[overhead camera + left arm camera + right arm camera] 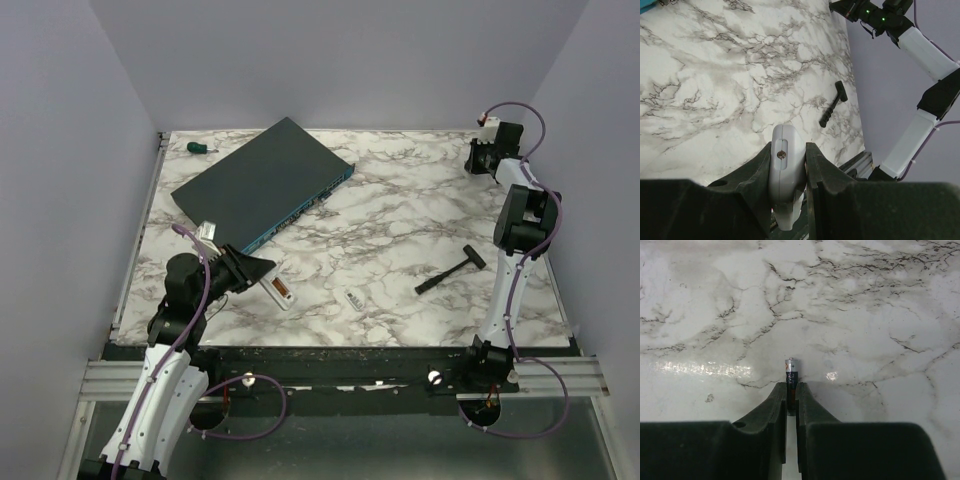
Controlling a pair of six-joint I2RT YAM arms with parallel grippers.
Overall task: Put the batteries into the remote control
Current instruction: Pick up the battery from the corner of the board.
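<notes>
At the upper left of the top view a green-handled screwdriver (200, 147) lies near the back corner of the counter (400, 200). A big dark flat box (262, 185) sits just to its right.

Below them, at the lower left, the left end effector (262, 272) is clenched on the remote control (280, 292). It pinches the sides at one end, so the rest sticks out over the counter. The left wrist view shows the white shell wedged tight between the fingers.

A small white piece (353, 298) lies near the remote's free end, to its right. It may be the battery cover, but it is too small to tell. Further right lies a black T-shaped tool (450, 270).

At the upper right, the right end effector (791, 386) is grasping a battery (790, 367). It holds only the battery's lower part, and the tip pokes beyond the fingertips.

That thin hold is the main risk: the round battery could pivot or slip out on the long carry across to the remote. The remote is held by one end only, so pressing a battery in could lever it downward or twist it in the fingers. The open compartment faces up.
</notes>
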